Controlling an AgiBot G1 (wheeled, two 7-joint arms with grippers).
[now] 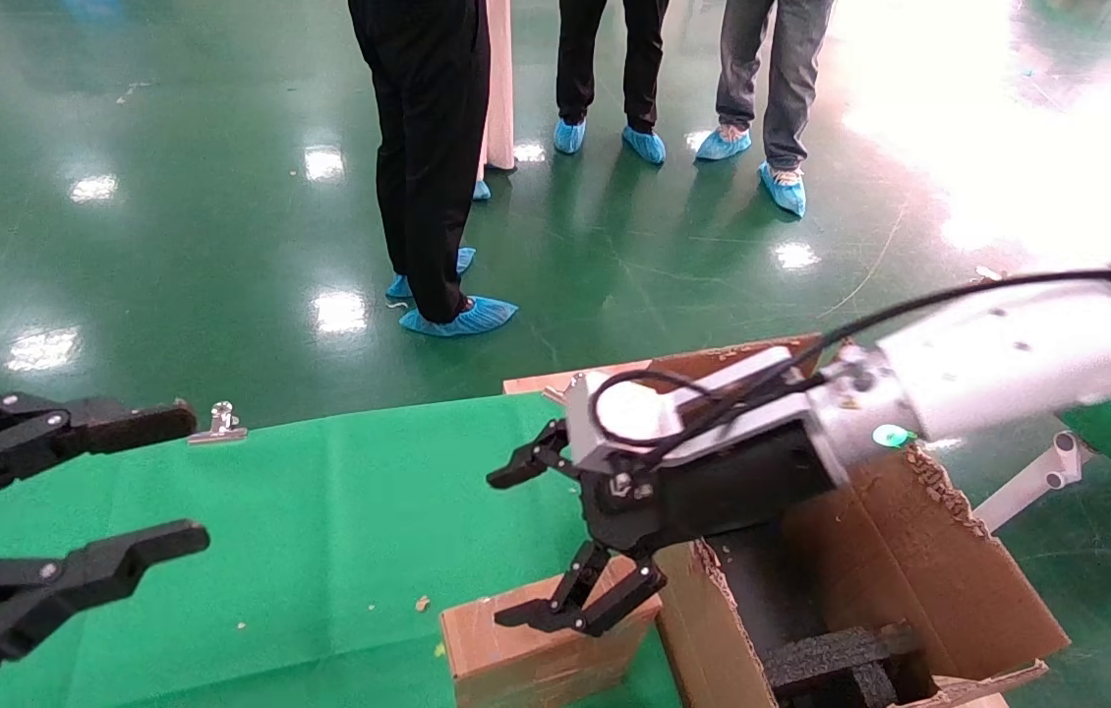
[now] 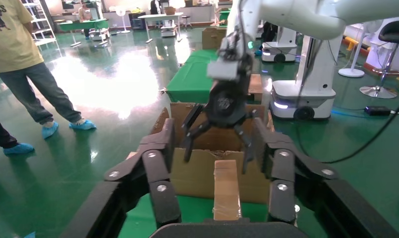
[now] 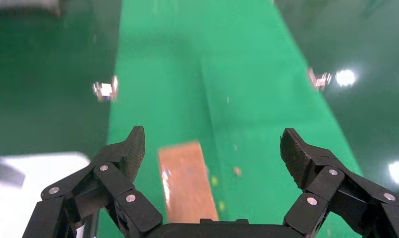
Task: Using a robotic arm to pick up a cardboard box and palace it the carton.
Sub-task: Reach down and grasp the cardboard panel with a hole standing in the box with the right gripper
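Note:
The small brown cardboard box (image 1: pixel 531 654) stands on the green cloth at the table's front, right beside the carton (image 1: pixel 919 560). The carton is large, has torn flaps and holds black foam (image 1: pixel 836 664). My right gripper (image 1: pixel 516 551), on the white arm, is open and empty; it hovers just above the box, its fingers spread over the top. In the right wrist view the box (image 3: pixel 187 183) lies below the open gripper (image 3: pixel 213 148), nearer one finger. My all-black left gripper (image 1: pixel 197 479) is open and empty at the table's left. The left wrist view shows the box (image 2: pixel 226 188) and the carton (image 2: pixel 197 173).
Green cloth (image 1: pixel 320 531) covers the table. A metal binder clip (image 1: pixel 218 423) sits on its far edge. Four people in blue shoe covers (image 1: pixel 462 315) stand on the glossy green floor beyond the table. A white robot base (image 2: pixel 306 94) stands behind the carton.

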